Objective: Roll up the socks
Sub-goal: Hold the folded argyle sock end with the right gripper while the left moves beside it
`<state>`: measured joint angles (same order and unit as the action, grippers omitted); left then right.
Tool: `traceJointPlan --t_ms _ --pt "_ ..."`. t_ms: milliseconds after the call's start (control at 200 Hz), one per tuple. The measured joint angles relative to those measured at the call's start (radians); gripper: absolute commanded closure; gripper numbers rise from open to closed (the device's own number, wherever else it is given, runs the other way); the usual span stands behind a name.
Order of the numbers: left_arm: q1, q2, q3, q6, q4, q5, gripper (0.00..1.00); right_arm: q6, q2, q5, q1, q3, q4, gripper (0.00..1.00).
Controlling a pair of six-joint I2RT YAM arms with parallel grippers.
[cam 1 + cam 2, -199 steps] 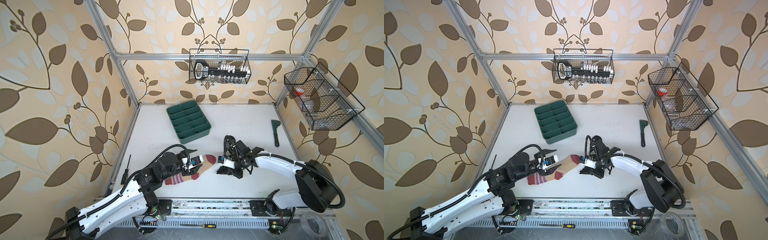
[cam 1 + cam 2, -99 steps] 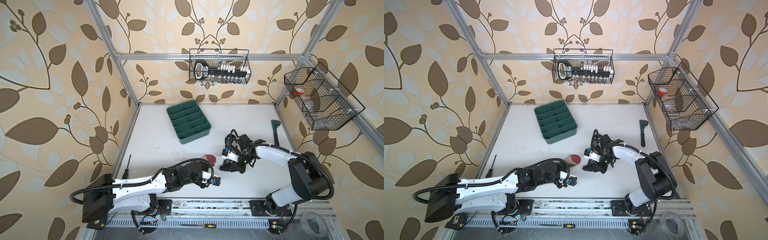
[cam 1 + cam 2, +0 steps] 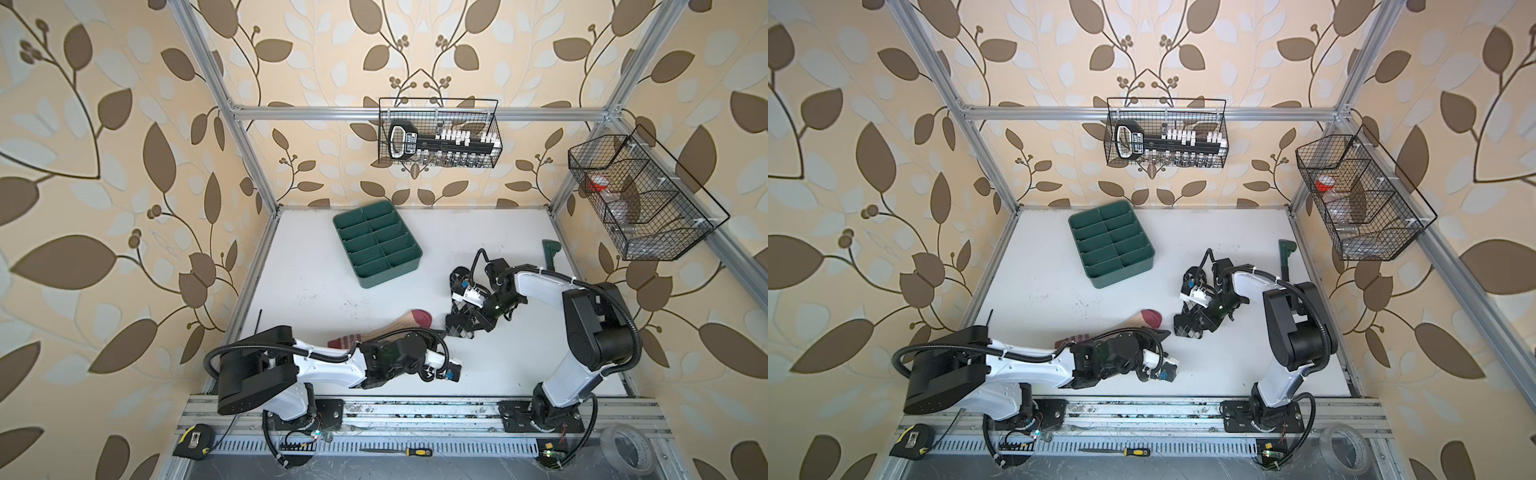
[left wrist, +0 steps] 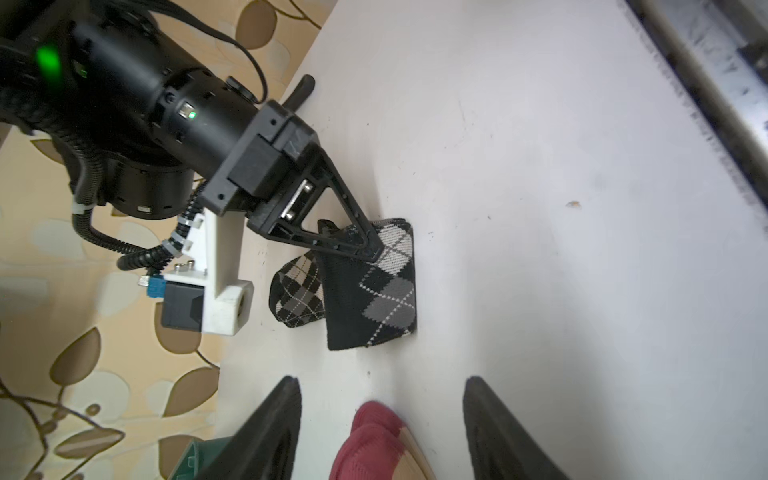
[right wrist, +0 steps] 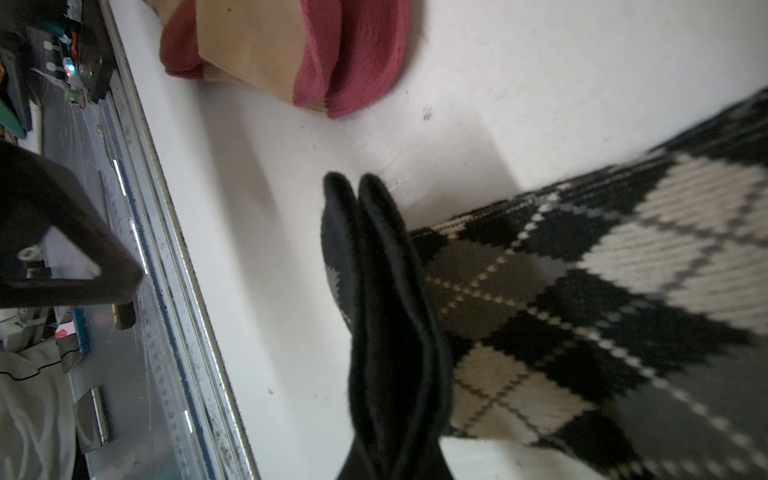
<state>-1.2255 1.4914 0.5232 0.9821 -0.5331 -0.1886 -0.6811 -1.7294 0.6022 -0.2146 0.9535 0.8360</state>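
Left gripper [image 4: 381, 380] — jaws apart, in the air just past the maroon toe [image 4: 370, 432] of the beige sock [image 3: 399, 326], robot-side of the green tray [image 3: 390, 277]. Right gripper [image 5: 353, 183] — jaws together atop the black argyle sock [image 3: 461, 322] (pinch unclear), right of that tray. Advised: close squarely on the argyle sock's folded end, keep rolling it tight.

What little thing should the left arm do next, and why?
Probably go on to the black argyle sock and close on it, to help the right arm roll it. On the left gripper the jaws stand open in the left wrist view, gripping nothing, and the sock lies folded over at one end, not yet fully rolled.
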Motion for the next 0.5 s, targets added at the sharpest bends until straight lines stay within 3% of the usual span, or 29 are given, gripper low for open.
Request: traceJointPlan --t_ms 500 --pt "-0.008 0.13 0.039 -0.068 -0.086 0.016 0.43 0.003 0.053 -0.028 -0.024 -0.061 0.025 1.0"
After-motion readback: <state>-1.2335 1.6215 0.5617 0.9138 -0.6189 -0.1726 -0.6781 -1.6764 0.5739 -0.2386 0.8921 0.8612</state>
